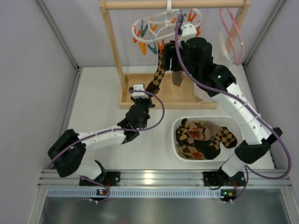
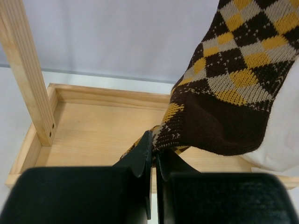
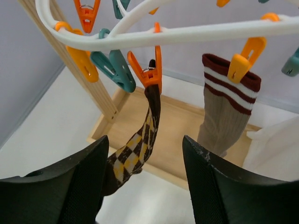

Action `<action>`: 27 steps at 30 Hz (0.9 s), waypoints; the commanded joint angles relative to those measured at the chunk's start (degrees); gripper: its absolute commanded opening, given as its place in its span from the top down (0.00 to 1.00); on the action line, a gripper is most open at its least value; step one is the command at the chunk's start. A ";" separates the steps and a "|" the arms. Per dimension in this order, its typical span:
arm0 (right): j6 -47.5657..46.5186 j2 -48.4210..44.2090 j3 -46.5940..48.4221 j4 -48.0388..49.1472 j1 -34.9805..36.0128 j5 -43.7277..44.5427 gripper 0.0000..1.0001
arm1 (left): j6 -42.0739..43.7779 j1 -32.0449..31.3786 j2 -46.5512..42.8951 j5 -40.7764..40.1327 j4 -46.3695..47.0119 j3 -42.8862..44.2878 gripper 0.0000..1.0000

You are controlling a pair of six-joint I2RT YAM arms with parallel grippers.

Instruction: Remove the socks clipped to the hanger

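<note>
The white ring hanger (image 1: 163, 21) hangs from the wooden rack's rail. Its ring (image 3: 187, 35) carries orange and teal clips. An orange clip (image 3: 147, 74) holds a brown and yellow argyle sock (image 3: 140, 144), which stretches down and to the left (image 1: 158, 74). My left gripper (image 1: 141, 92) is shut on that sock's toe end (image 2: 224, 93), above the rack's base; its fingertips (image 2: 145, 149) pinch the fabric edge. My right gripper (image 3: 145, 140) is open just below the ring (image 1: 174, 63), to the right of the argyle sock without touching it. A tan sock with maroon stripes (image 3: 224, 112) hangs from another orange clip (image 3: 245, 58).
A white basket (image 1: 176, 140) at the front right holds several argyle socks. The wooden rack has a tray base (image 2: 93, 130) and a post (image 2: 28, 70). A pink wire hanger (image 1: 231, 32) and a white garment (image 2: 280, 140) hang at the right.
</note>
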 commanded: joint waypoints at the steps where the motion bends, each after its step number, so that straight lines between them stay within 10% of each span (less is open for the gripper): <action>1: -6.74 2.24 5.07 1.65 0.83 3.48 0.39 | -1.12 -0.04 -2.74 -0.55 3.08 -0.59 1.00; 27: -13.08 15.52 15.26 11.87 -3.30 -1.44 0.50 | -2.61 -0.13 -4.68 0.15 1.50 -2.61 1.00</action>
